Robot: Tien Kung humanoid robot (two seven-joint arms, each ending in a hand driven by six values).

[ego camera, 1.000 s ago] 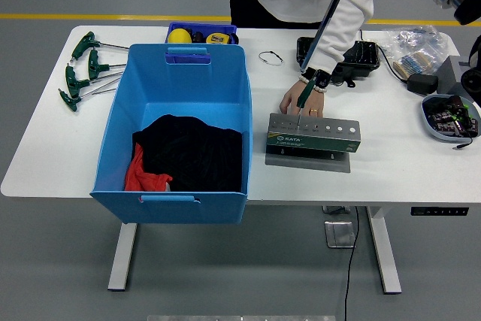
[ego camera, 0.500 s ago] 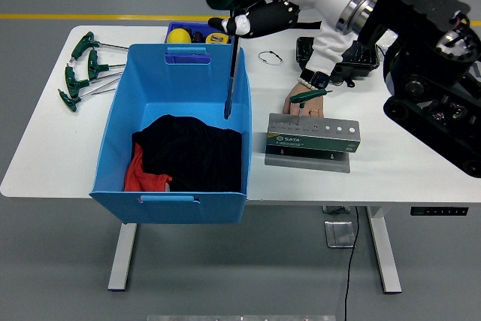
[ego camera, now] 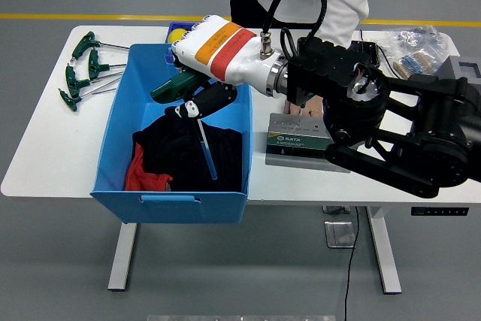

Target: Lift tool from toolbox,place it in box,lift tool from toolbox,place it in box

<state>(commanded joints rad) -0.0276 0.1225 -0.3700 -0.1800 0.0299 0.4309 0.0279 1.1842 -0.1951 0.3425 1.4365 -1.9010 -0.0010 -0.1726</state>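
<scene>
My right hand [ego camera: 192, 103] hangs over the blue box [ego camera: 119, 110] and is shut on a green T-handle tool [ego camera: 173, 88]. The tool's thin shaft [ego camera: 206, 152] slants down over the black cloth [ego camera: 176, 152] inside the box. The grey tool holder [ego camera: 297, 138] sits on the table just right of the box, and my forearm covers its far side. A person stands at the far edge, with a hand [ego camera: 310, 111] barely showing behind my arm near the holder. My left arm does not show.
Several green T-handle wrenches [ego camera: 79, 69] lie at the table's far left. A red cloth [ego camera: 143, 176] lies beside the black one. A small blue tray [ego camera: 179, 33] stands behind the box. A plastic bag [ego camera: 413, 43] lies at the far right.
My right arm swung further left and lower, carrying the tool from above the box's right wall to over the cloth inside. The arm now hides most of the person's hand.
</scene>
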